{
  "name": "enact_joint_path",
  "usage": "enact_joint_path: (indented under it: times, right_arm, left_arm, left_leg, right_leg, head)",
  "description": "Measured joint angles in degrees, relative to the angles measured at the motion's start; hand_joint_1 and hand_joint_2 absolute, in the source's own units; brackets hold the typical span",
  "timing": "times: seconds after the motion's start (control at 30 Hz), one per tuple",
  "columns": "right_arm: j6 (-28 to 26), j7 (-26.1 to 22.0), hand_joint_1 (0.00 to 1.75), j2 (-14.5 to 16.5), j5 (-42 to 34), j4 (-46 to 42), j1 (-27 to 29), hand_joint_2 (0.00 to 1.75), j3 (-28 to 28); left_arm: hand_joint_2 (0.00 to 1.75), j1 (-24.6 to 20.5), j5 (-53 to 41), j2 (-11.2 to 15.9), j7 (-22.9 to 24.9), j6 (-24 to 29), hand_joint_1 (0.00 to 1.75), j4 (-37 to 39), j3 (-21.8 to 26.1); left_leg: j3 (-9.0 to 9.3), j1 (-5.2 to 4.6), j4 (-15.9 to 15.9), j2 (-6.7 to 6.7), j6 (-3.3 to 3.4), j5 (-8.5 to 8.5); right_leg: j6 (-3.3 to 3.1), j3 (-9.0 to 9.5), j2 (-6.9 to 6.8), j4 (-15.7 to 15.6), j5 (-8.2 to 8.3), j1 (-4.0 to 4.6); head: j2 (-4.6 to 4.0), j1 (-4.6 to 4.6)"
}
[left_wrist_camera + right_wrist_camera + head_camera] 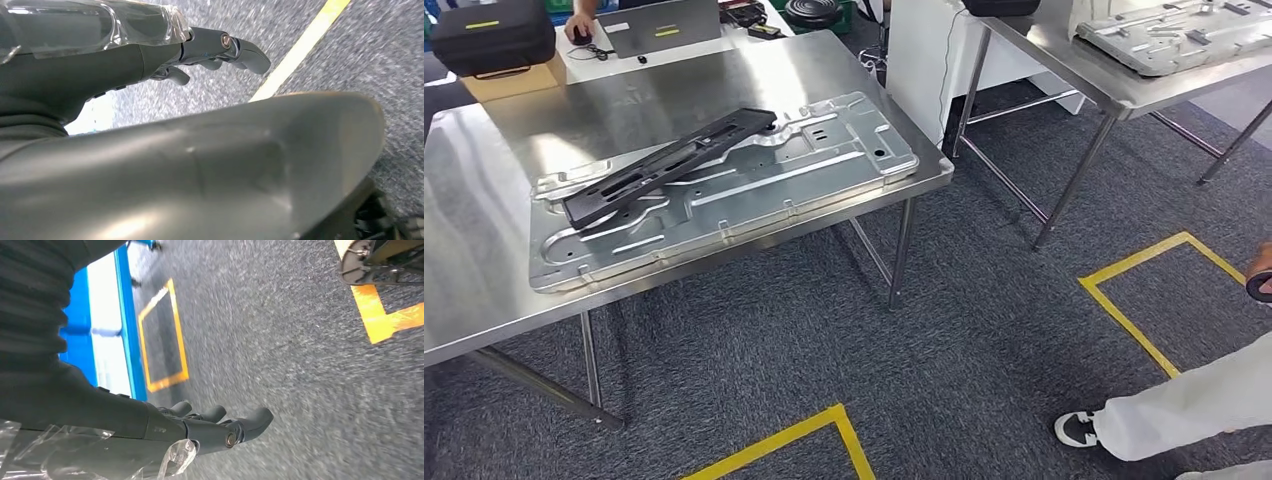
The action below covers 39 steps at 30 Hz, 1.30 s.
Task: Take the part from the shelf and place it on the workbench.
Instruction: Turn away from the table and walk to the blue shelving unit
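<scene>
I take the long black part (669,163) to be the task's thing: it lies on the large pressed metal panel (724,195), which rests flat on the near steel surface (484,250). Taking that panel as my landmark, the part sits on its far-left portion, its long axis running diagonally from the panel's near-left corner up toward the middle of its far edge. So, as I judge it, the part is already down on the workbench and the placing step looks done.

Both hands hang low, aimed at the carpet, well below and clear of the panel. The left hand (200,50) holds nothing; its fingers (250,52) are extended with only a slight curl, apart and free. The right hand (210,427) is likewise bare, its fingers (255,417) stretched out over the grey floor. If I had to reach again, the part lies forward and to the left of centre, so the left arm looks the nearer one.

The head view gives me the surface, panel and part, plus a person's leg and shoe (1079,428) at the right by a yellow floor marking (1144,290), and a second surface (1124,80) beyond with another panel. The wrist views give me instead the state of the fingers, and the right one a blue-edged strip (107,340) along the floor.
</scene>
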Motion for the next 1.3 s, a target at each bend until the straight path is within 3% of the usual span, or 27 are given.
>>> enact_joint_path:
  times: [0.1, 0.17, 0.2, 0.27, 0.33, 0.37, 0.4, 0.43, 0.47, 0.5, 0.57, 0.63, 0.7, 0.77, 0.83, 0.9, 0.93, 0.97, 1.0, 1.07, 1.1, 1.13, 1.2, 1.23, 1.3]
  right_arm:
    - [-0.3, 0.4, 0.00, 0.4, -0.6, 1.2, -0.2, 1.75, -1.8]
    - [-0.6, 0.5, 0.00, 0.6, -1.0, 1.6, -0.3, 1.75, -2.4]
    - [-0.7, 0.6, 0.00, 0.7, -1.1, 1.8, -0.3, 1.75, -2.6]
    - [-0.9, 0.7, 0.00, 0.8, -1.5, 2.2, -0.3, 1.75, -3.1]
    - [-1.1, 0.2, 0.00, 1.0, -1.8, 2.4, -0.5, 1.75, -3.5]
    - [-1.2, -0.1, 0.00, 1.0, -1.9, 2.5, -0.5, 1.75, -3.7]
    - [-1.2, -0.3, 0.00, 1.1, -1.9, 2.6, -0.5, 1.75, -3.8]
    - [-1.2, -0.4, 0.00, 1.1, -1.9, 2.7, -0.4, 1.75, -3.8]
    - [-1.2, -0.4, 0.00, 1.2, -1.9, 2.8, -0.4, 1.75, -3.8]
    - [-1.2, -0.4, 0.00, 1.3, -1.8, 2.9, -0.3, 1.75, -3.8]
    - [-1.1, -0.3, 0.00, 1.5, -1.7, 3.1, -0.4, 1.75, -3.9]
    - [-1.0, -0.4, 0.00, 1.7, -1.6, 3.2, -0.4, 1.75, -3.9]
    - [-1.0, -0.7, 0.00, 1.8, -1.7, 3.4, -0.2, 1.75, -3.9]
    - [-1.0, -0.9, 0.00, 2.0, -1.9, 3.6, -0.2, 1.75, -3.9]
    - [-0.8, -0.6, 0.00, 2.3, -2.0, 3.7, -0.3, 1.75, -3.9]
    - [-0.5, -0.2, 0.00, 2.5, -2.1, 3.7, -0.3, 1.75, -3.9]
    - [-0.4, -0.1, 0.00, 2.5, -2.2, 3.8, -0.3, 1.75, -3.9]
    - [-0.4, 0.0, 0.00, 2.5, -2.4, 3.8, -0.3, 1.75, -3.9]
    - [-0.4, 0.0, 0.00, 2.5, -2.6, 3.8, -0.3, 1.75, -3.9]
    - [-0.5, -0.3, 0.00, 2.6, -3.2, 3.8, -0.4, 1.75, -3.9]
    - [-0.6, -0.5, 0.00, 2.6, -3.4, 3.8, -0.4, 1.75, -3.9]
    - [-0.7, -0.7, 0.00, 2.7, -3.6, 3.8, -0.5, 1.75, -3.9]
    - [-0.8, -1.0, 0.00, 2.9, -4.1, 3.8, -0.5, 1.75, -4.1]
    - [-0.8, -1.1, 0.00, 2.9, -4.3, 3.8, -0.5, 1.75, -4.1]
    - [-0.6, -1.2, 0.00, 3.1, -4.3, 3.9, -0.5, 1.75, -4.2]
  left_arm:
    - [0.00, -0.3, -0.4, 0.0, 1.1, -0.2, 0.00, 0.0, 0.0]
    - [0.00, -0.5, -0.8, 0.0, 1.8, -0.7, 0.00, 0.0, 0.0]
    - [0.00, -0.7, -0.9, 0.0, 2.1, -1.0, 0.00, 0.0, 0.0]
    - [0.00, -0.8, -1.1, 0.0, 2.6, -1.3, 0.00, 0.0, 0.0]
    - [0.00, -0.6, -1.1, 0.1, 2.8, -1.3, 0.00, 0.0, -0.1]
    - [0.00, -0.4, -1.0, 0.2, 2.8, -1.2, 0.00, 0.0, -0.1]
    - [0.00, -0.3, -0.9, 0.3, 2.7, -1.0, 0.00, 0.0, -0.1]
    - [0.00, -0.2, -0.8, 0.4, 2.4, -0.8, 0.00, 0.0, -0.1]
    - [0.00, -0.3, -0.7, 0.5, 2.1, -0.5, 0.00, 0.0, -0.1]
    - [0.00, -0.3, -0.6, 0.6, 1.8, -0.2, 0.00, 0.0, -0.1]
    - [0.00, -0.5, -0.5, 0.8, 1.4, 0.2, 0.00, 0.0, -0.1]
    - [0.00, -0.5, -0.3, 1.0, 1.2, 0.4, 0.00, 0.0, -0.1]
    - [0.00, -0.5, -0.1, 1.0, 1.1, 1.3, 0.00, 0.0, -0.1]
    - [0.00, -0.6, 0.2, 1.0, 1.1, 2.6, 0.00, 0.0, 0.0]
    - [0.00, -0.5, 0.9, 1.1, 1.0, 3.8, 0.00, 0.0, 0.0]
    - [0.00, -0.2, 1.7, 1.1, 0.9, 4.7, 0.00, 0.0, 0.3]
    - [0.00, -0.2, 2.0, 1.2, 1.0, 5.1, 0.00, 0.0, 0.4]
    - [0.00, -0.2, 2.2, 1.2, 1.4, 5.3, 0.00, 0.0, 0.6]
    - [0.00, -0.3, 2.3, 1.3, 1.8, 5.4, 0.00, 0.0, 0.8]
    - [0.00, -0.4, 2.5, 1.3, 2.8, 5.4, 0.00, 0.0, 1.2]
    - [0.00, -0.4, 2.5, 1.4, 3.1, 5.4, 0.00, 0.0, 1.3]
    - [0.00, -0.4, 2.5, 1.4, 3.4, 5.3, 0.00, 0.0, 1.3]
    - [0.00, -0.5, 2.5, 1.6, 3.7, 5.3, 0.00, 0.0, 1.4]
    - [0.00, -0.6, 2.5, 1.6, 3.5, 5.4, 0.00, 0.0, 1.5]
    - [0.00, -0.5, 2.4, 1.7, 2.3, 5.8, 0.00, 0.0, 1.5]
  left_leg:
    - [0.87, -0.88, 0.1, 2.85, -0.68, -1.25]
    - [1.18, -1.05, -0.1, 4.04, -1.17, -1.67]
    - [1.35, -0.95, 0.0, 3.75, -1.49, -1.98]
    - [0.21, -0.65, 3.2, 0.85, -2.14, -4.19]
    - [-3.77, -0.32, 11.3, -2.30, -2.58, -8.20]
    - [-6.05, -0.20, 15.6, -2.77, -2.68, -9.74]
    - [-7.68, -0.11, 18.2, -2.96, -2.71, -10.17]
    - [-8.33, -0.07, 18.6, -3.05, -2.69, -9.39]
    - [-7.79, -0.05, 16.4, -3.22, -2.60, -7.47]
    - [-6.36, -0.02, 12.3, -3.84, -2.43, -4.97]
    - [-3.50, -0.13, 4.4, -6.55, -1.97, -0.93]
    - [-2.67, -0.44, 1.7, -7.92, -1.43, 0.42]
    - [-2.71, -0.57, 1.7, -6.68, -0.71, 0.92]
    - [-2.66, -0.43, 1.4, -5.34, 0.10, 1.46]
    - [-2.75, -0.52, 1.4, -3.74, 0.55, 1.66]
    - [-2.91, -0.69, 1.4, -2.00, 0.64, 1.63]
    - [-2.93, -0.70, 1.4, -1.22, 0.63, 1.58]
    - [-2.88, -0.68, 1.4, -0.52, 0.56, 1.49]
    - [-2.75, -0.65, 1.4, 0.10, 0.43, 1.36]
    - [-2.41, -0.83, 1.4, 1.20, -0.07, 0.89]
    - [-2.29, -0.98, 1.5, 1.68, -0.38, 0.65]
    - [-2.22, -1.12, 1.5, 2.18, -0.68, 0.42]
    - [-2.04, -1.08, 1.4, 3.11, -1.25, 0.11]
    - [-2.08, -0.95, 1.9, 2.66, -1.58, -0.36]
    - [-3.69, -0.60, 5.9, 0.11, -2.23, -2.99]
  right_leg:
    - [-1.61, 8.60, -3.93, -13.8, 3.57, 1.31]
    - [-2.09, 8.57, -3.19, -14.4, 3.20, 1.54]
    - [-2.32, 8.56, -2.49, -14.5, 3.22, 1.49]
    - [-2.88, 8.60, -1.15, -14.9, 3.40, 1.11]
    - [-3.24, 8.53, 0.31, -14.9, 3.54, 0.90]
    - [-3.31, 8.48, 1.18, -14.9, 3.57, 0.90]
    - [-3.31, 8.48, 2.10, -14.9, 3.59, 0.89]
    - [-3.27, 8.52, 3.03, -14.9, 3.63, 0.89]
    - [-3.18, 8.58, 3.91, -14.9, 3.70, 0.88]
    - [-3.04, 8.63, 4.75, -14.9, 3.79, 0.88]
    - [-2.57, 8.57, 6.21, -14.8, 4.04, 0.99]
    - [-1.96, 8.33, 7.37, -14.8, 4.37, 1.12]
    - [-1.35, 7.96, 8.16, -14.9, 4.67, 1.01]
    - [-0.97, 6.63, 5.97, -12.5, 3.06, 1.10]
    - [-0.69, 3.23, 2.39, -5.1, -1.13, 1.23]
    - [-0.42, -0.11, 1.11, 2.5, -4.19, 1.13]
    - [-0.36, -0.41, 0.90, 3.5, -4.18, 1.09]
    - [-0.35, 0.64, 0.62, 1.9, -3.10, 1.07]
    - [-0.41, 2.86, -0.03, -1.8, -1.35, 1.07]
    - [-0.83, 7.85, -2.55, -10.5, 1.34, 1.34]
    - [-1.19, 9.29, -3.36, -13.1, 1.88, 1.50]
    - [-1.56, 9.81, -3.60, -14.2, 1.87, 1.71]
    - [-2.33, 9.63, -2.24, -14.4, 1.98, 1.82]
    - [-2.67, 9.58, -1.58, -14.5, 2.10, 1.75]
    - [-3.31, 9.52, -0.40, -14.7, 2.43, 1.41]
  head:
    - [0.01, -0.10]
    - [0.01, -0.21]
    - [0.00, -0.21]
    - [0.00, -0.27]
    - [0.01, -0.36]
    - [0.01, -0.36]
    - [0.02, -0.36]
    - [0.02, -0.36]
    - [0.02, -0.37]
    - [0.02, -0.38]
    - [0.01, -0.44]
    - [0.01, -0.50]
    - [0.02, -0.57]
    - [0.02, -0.51]
    - [0.01, -0.37]
    - [0.01, -0.36]
    - [0.02, -0.37]
    - [0.02, -0.37]
    - [0.02, -0.36]
    - [0.01, -0.38]
    - [0.01, -0.44]
    - [0.01, -0.51]
    - [0.02, -0.62]
    - [0.01, -0.66]
    - [0.01, -0.77]
